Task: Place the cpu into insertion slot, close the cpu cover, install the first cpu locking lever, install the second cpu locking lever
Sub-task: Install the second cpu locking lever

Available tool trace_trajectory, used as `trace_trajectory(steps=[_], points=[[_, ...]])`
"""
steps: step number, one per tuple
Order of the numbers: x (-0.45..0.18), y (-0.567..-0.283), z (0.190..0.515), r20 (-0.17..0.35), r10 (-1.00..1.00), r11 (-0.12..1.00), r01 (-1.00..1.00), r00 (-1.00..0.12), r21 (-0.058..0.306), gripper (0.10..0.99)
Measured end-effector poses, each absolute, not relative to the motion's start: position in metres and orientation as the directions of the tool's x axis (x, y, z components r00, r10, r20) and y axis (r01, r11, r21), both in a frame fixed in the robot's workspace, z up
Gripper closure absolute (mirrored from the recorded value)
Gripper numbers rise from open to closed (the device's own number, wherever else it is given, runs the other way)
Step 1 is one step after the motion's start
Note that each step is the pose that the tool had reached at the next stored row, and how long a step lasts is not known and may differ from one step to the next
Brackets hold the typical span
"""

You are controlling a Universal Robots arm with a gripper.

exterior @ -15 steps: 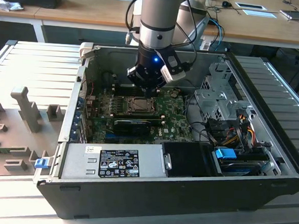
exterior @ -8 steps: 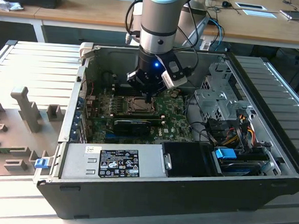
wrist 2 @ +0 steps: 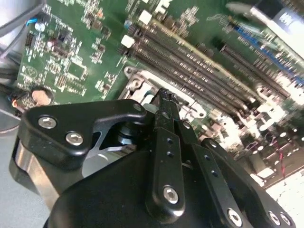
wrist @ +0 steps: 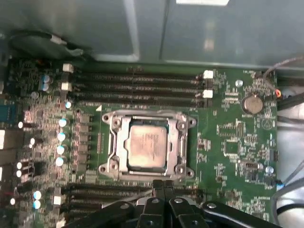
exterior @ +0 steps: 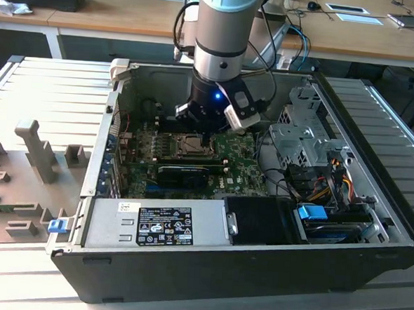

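First wrist view: the cpu (wrist: pixel 148 148) sits in its socket with the cpu cover (wrist: pixel 147 145) down around it, while the end effector (wrist: pixel 163 186), fingers clenched and empty, hovers at the socket's edge, where a misjudged push could scrape the motherboard (wrist: pixel 232 147).

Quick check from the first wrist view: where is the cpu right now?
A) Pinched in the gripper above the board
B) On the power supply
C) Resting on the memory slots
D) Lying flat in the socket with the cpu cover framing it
D: the silvery cpu lies flat in the socket, with the cpu cover framing it, while the gripper sits at the socket's edge with its fingers together on nothing.
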State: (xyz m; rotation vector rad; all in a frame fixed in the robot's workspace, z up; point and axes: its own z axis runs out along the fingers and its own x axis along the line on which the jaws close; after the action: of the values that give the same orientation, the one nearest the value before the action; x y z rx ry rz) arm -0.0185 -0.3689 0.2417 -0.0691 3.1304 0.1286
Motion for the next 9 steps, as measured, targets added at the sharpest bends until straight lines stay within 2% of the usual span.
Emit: trace_trajectory(steps=[9], points=[[-0.057,-0.378,0.234,-0.011,-0.044,0.993,-0.045,-0.999,0.11,0.98]])
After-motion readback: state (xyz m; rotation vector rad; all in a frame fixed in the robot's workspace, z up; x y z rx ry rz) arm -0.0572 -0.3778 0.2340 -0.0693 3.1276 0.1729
